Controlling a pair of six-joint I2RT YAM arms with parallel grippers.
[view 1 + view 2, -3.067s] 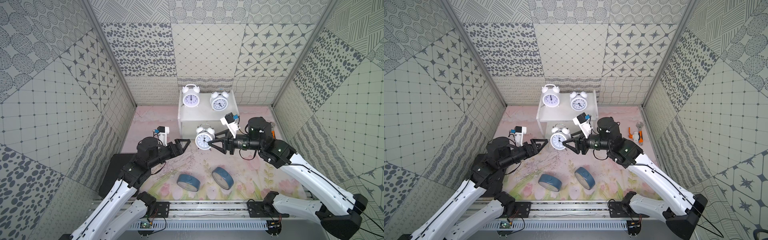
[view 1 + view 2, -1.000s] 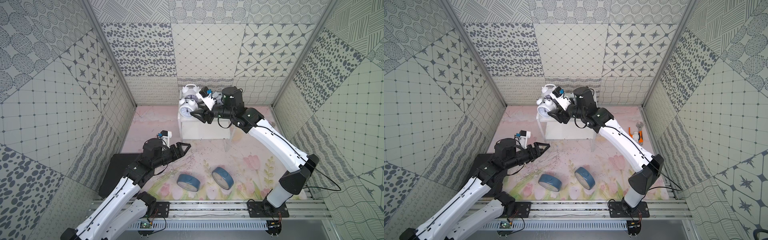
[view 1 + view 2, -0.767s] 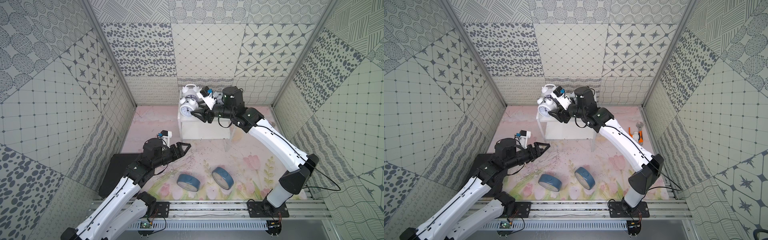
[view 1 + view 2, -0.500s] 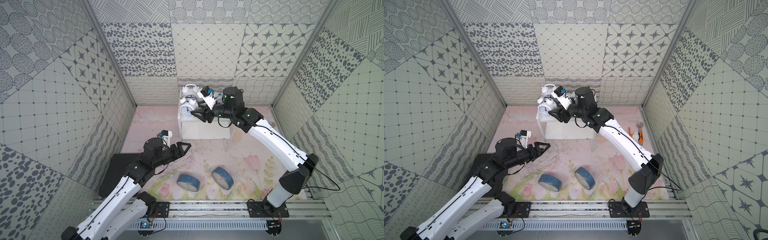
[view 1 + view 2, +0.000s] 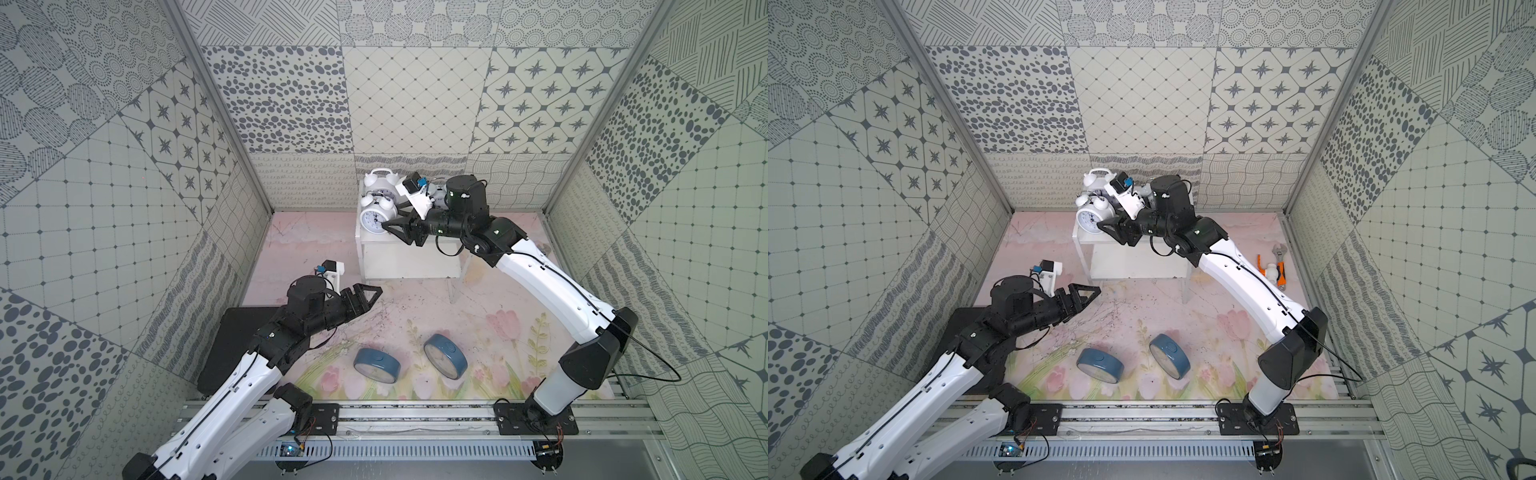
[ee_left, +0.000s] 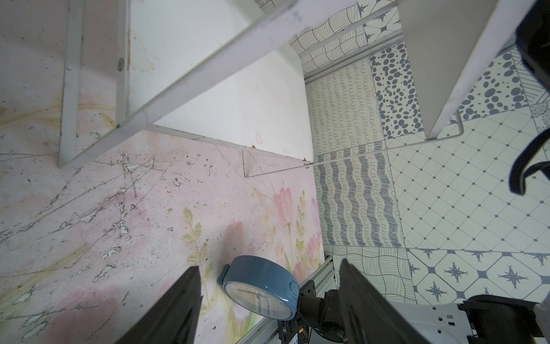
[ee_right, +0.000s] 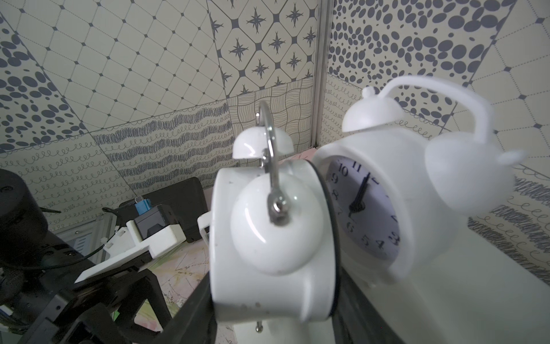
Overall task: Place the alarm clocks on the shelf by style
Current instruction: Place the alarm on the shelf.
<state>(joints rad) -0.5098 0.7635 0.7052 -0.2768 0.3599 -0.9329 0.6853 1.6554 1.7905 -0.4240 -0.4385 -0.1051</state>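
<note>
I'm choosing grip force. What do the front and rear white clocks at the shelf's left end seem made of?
Front clock: glossy white, probably painted metal; sharp highlights, small dark specks, chrome-looking wire handle. Rear clock: matte white, likely plastic; dull bells, thick moulded white handle.
</note>
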